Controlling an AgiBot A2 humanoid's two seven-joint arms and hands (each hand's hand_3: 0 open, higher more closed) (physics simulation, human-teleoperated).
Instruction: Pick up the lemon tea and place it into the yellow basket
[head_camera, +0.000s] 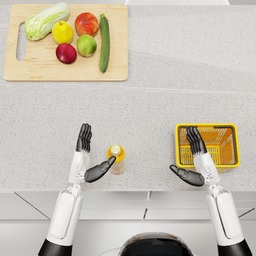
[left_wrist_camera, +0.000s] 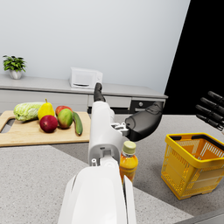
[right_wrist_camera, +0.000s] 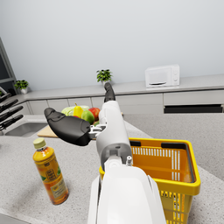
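Left hand (head_camera: 89, 156) stands open beside the lemon tea (head_camera: 116, 158), thumb nearly touching the bottle, which is upright near the counter's (head_camera: 165, 105) front edge (gripping nothing). Right hand (head_camera: 194, 160), fingers likewise spread and empty, hovers over the near left rim of the yellow basket (head_camera: 231, 146); no contents show inside. Bare countertop separates bottle and basket. Produce fills the cutting board (head_camera: 30, 67) at the far left.

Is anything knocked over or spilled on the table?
Nothing stands out. The orange lemon tea bottle with the pale cap stands upright beside the open left hand. The yellow plastic basket sits level and empty by the right hand. The fruit and vegetables lie neatly on the wooden cutting board.
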